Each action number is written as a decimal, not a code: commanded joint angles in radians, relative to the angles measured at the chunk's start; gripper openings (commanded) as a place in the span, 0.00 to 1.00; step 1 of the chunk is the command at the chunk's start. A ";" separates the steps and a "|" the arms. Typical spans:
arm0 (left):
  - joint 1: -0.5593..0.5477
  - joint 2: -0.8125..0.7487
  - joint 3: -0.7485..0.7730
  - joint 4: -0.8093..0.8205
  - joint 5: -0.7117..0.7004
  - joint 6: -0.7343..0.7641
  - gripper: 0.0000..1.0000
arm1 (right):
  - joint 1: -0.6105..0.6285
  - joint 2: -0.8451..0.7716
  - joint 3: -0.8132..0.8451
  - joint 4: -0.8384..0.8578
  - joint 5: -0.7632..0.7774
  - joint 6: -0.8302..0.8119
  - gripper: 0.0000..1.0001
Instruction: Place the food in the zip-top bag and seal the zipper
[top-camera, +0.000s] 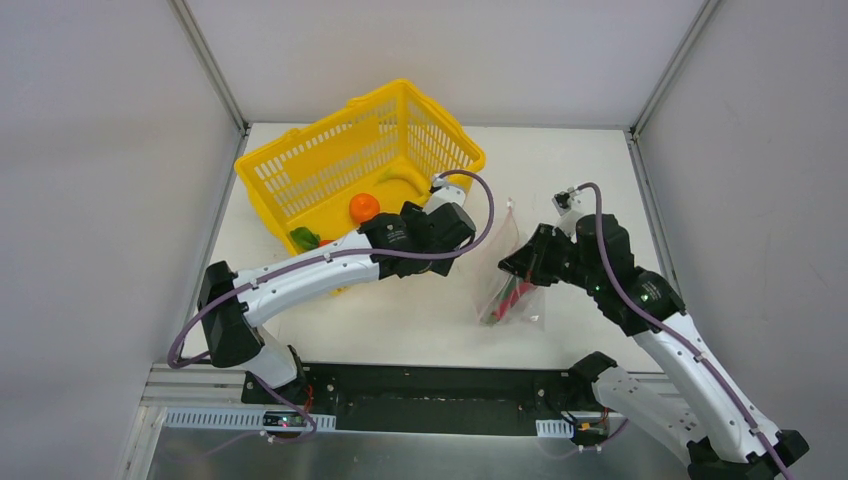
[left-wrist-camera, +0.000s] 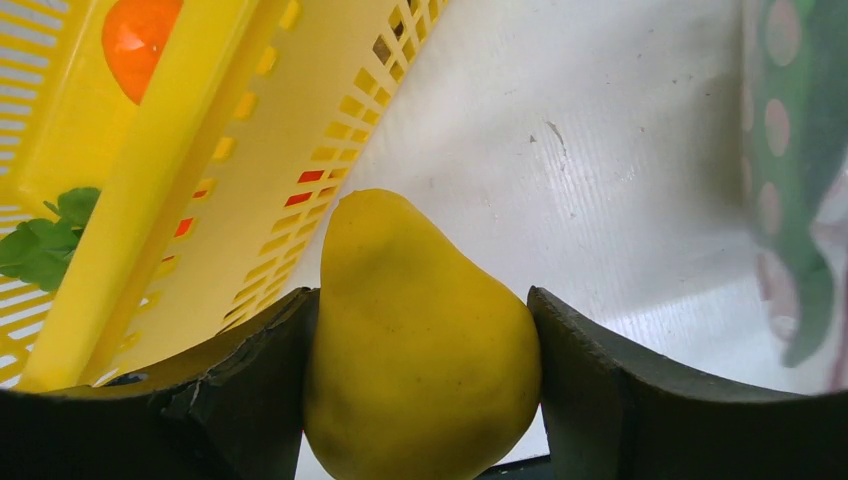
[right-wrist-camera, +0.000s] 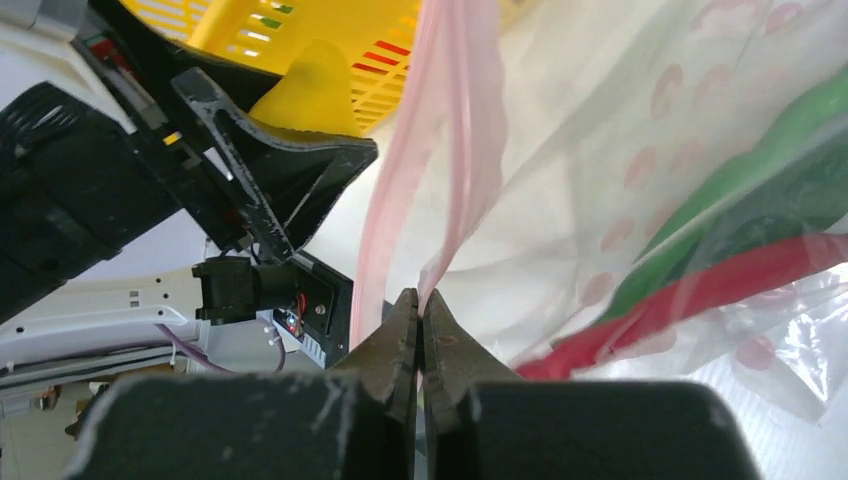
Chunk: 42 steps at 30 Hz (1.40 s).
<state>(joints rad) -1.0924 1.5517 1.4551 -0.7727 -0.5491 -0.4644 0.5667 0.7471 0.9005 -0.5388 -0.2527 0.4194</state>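
Note:
My left gripper (left-wrist-camera: 420, 300) is shut on a yellow pear (left-wrist-camera: 420, 340), which fills the gap between both pads. It hangs over the table between the basket and the zip-top bag (top-camera: 505, 245), left of the bag's mouth. My right gripper (right-wrist-camera: 418, 300) is shut on the bag's edge by the pink zipper (right-wrist-camera: 400, 200) and holds that side lifted. Inside the bag lie a green pepper (right-wrist-camera: 740, 170) and a red chili (right-wrist-camera: 700, 290). In the right wrist view the pear (right-wrist-camera: 310, 85) and the left fingers (right-wrist-camera: 270, 150) show just beyond the zipper.
A yellow plastic basket (top-camera: 300, 170) stands tilted at the back left, with an orange fruit (top-camera: 364, 207) and a green leafy piece (top-camera: 303, 238) in it. White walls close in the table on three sides. The right arm (top-camera: 640, 295) reaches in from the right.

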 joint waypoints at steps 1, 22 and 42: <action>-0.003 -0.047 0.036 -0.039 -0.058 -0.012 0.46 | 0.003 0.037 0.132 -0.157 0.113 0.026 0.00; -0.011 -0.300 -0.225 0.834 0.610 -0.086 0.46 | 0.007 0.096 0.165 -0.179 0.135 0.046 0.00; -0.009 -0.136 -0.396 1.151 0.747 -0.195 0.40 | 0.007 -0.003 0.149 -0.118 0.147 0.076 0.00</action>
<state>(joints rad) -1.0924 1.4044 1.0592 0.3557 0.2050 -0.6674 0.5663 0.7620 1.0317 -0.7277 -0.0612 0.4801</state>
